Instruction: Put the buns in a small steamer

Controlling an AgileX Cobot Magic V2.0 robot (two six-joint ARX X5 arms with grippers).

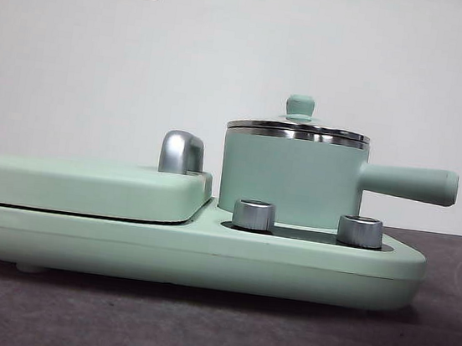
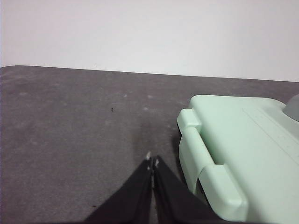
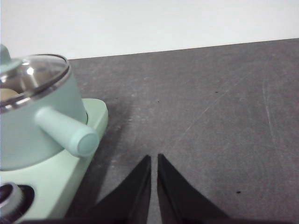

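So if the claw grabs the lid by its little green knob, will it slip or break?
The lid looks like glass, so probably breakable if dropped. Its knob is small, rounded and smooth, so it might slip. The steel rim suggests some weight.

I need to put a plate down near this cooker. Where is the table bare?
Bare grey table lies beside the steamer on its handle side, ahead of the right gripper. More lies by the griddle cover, ahead of the left gripper. The cooker base is crowded: cover, steamer, two knobs.

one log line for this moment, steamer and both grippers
small steamer: lid on | left gripper: shut, beside griddle cover | right gripper: shut, beside steamer handle
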